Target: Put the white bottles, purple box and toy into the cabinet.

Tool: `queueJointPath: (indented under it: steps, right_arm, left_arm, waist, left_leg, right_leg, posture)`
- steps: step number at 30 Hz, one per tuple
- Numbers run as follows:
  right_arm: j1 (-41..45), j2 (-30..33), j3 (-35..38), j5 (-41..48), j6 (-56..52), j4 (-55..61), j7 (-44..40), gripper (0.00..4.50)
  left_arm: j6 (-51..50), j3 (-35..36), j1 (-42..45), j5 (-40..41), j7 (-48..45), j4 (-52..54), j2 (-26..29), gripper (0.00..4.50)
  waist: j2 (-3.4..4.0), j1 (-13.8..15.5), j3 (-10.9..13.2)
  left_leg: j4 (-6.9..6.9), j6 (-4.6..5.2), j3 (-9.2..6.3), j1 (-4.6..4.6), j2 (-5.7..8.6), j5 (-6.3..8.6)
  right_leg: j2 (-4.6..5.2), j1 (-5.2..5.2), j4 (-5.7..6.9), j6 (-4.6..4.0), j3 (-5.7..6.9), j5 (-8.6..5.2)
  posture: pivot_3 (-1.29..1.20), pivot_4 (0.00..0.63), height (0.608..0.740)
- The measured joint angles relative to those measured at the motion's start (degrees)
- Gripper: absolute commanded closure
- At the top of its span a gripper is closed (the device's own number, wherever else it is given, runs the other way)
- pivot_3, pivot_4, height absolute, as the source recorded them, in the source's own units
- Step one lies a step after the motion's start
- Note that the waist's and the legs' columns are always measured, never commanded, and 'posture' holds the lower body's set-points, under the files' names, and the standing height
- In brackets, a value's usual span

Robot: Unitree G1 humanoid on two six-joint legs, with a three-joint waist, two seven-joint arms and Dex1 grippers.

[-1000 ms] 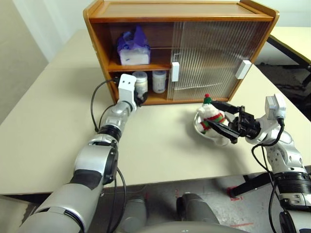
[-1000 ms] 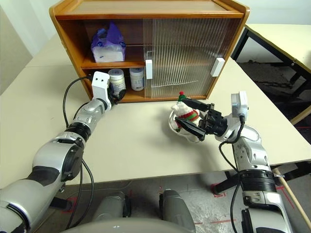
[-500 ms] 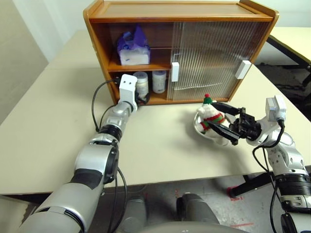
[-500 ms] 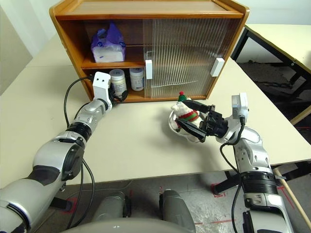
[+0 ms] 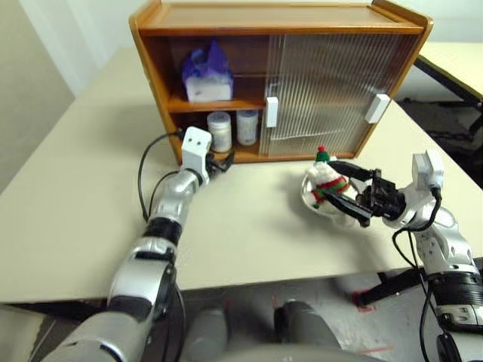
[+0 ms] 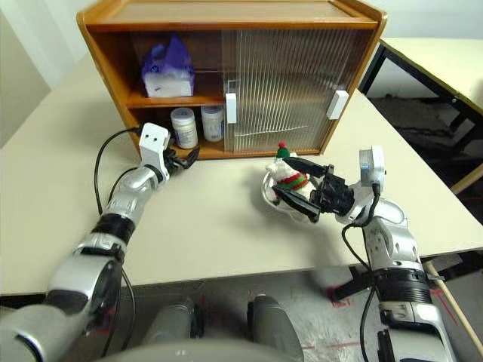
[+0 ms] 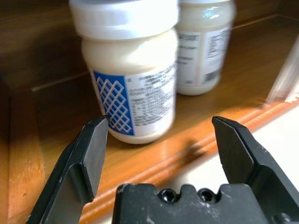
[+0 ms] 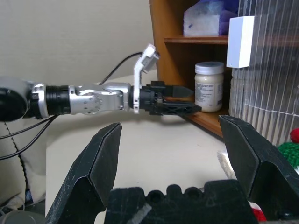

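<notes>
Beige tabletop carries everything here, and the cabinet at its far side serves as the landmark. Nearest the robot, out in front of the cabinet's right door, the right gripper hangs with its 2 black fingers spread wide, holding nothing. The toy, white plush with a green hat and striped scarf, sits in a shiny metal bowl just before that door, right at the tips of those spread fingers; whether they touch it cannot be told.

Further on, the left gripper hovers at the front edge of the cabinet's lower shelf, on the open left side. Its fingers are also wide apart and empty, pointing in at the shelf.

Inside the cabinet, the 2 white bottles stand upright side by side on the lower shelf, just beyond the left gripper's tips, the nearer one in line with the gap between the fingers but not touched. On the upper shelf directly above them rests the purple box, purple wrapping puffing up from its top. The 2 ribbed sliding doors cover the cabinet's right portion, each with a white handle.
</notes>
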State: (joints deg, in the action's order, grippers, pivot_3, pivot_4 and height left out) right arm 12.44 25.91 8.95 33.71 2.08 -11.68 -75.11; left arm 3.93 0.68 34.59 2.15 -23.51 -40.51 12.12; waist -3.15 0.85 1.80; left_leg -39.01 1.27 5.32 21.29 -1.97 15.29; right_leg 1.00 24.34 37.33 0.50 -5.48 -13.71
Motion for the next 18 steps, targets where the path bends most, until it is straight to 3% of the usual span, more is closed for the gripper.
queueJointPath:
  steps: [2, 5, 10, 15, 18]
  right_arm:
    - [0.04, -0.04, 0.04, -0.01, 0.07, -0.16, 0.0, 0.0]
    - [0.19, -0.06, 0.04, -0.02, 0.14, -0.83, -0.03, 0.0]
    - [0.51, -0.13, 0.04, -0.07, 0.57, -1.92, -0.03, 0.0]
    - [0.67, -0.18, 0.06, -0.48, 1.15, -2.17, -0.01, 0.0]
    - [0.71, -0.32, 0.09, -0.63, 1.32, -2.16, 0.04, 0.0]
  left_arm:
    - [-4.01, -1.12, -3.37, 0.39, -2.23, 8.16, 0.5, 0.04]
    - [-8.83, -3.0, -6.62, 2.2, -6.78, 17.67, 0.7, 0.65]
    - [-10.89, -5.26, -6.12, 6.07, -13.7, 26.17, -0.49, 2.65]
    - [-8.68, -6.95, 1.43, 7.21, -16.54, 22.95, -5.23, 4.46]
    - [-6.59, -7.86, 6.32, 6.75, -16.51, 17.42, -7.81, 4.46]
  waist:
    - [0.01, 0.03, -0.01]
    - [0.01, 0.09, -0.01]
    - [0.03, 0.11, -0.02]
    - [0.03, 0.14, -0.02]
    - [0.04, 0.0, -0.03]
  left_leg:
    - [0.0, 0.01, 0.01, -0.01, -0.01, 0.0]
    - [0.0, 0.02, 0.01, -0.03, 0.0, -0.01]
    - [0.0, 0.05, 0.01, -0.11, 0.04, -0.03]
    - [0.0, 0.4, -0.01, -0.1, 0.13, -0.23]
    - [0.0, 0.4, -0.01, -0.11, 0.15, -0.24]
  right_leg:
    - [0.0, -0.01, 0.0, 0.0, 0.0, 0.0]
    - [0.0, -0.03, 0.01, 0.0, 0.0, 0.0]
    - [0.0, -0.12, 0.01, 0.01, -0.02, 0.02]
    - [0.0, -0.14, -0.02, 0.05, -0.06, 0.04]
    - [-0.01, -0.19, -0.08, 0.08, -0.1, 0.03]
  posture:
    - [0.08, 0.0, 0.74]
    - [0.09, 0.0, 0.74]
    - [0.08, 0.0, 0.74]
    - [0.07, 0.0, 0.74]
    - [0.05, 0.0, 0.74]
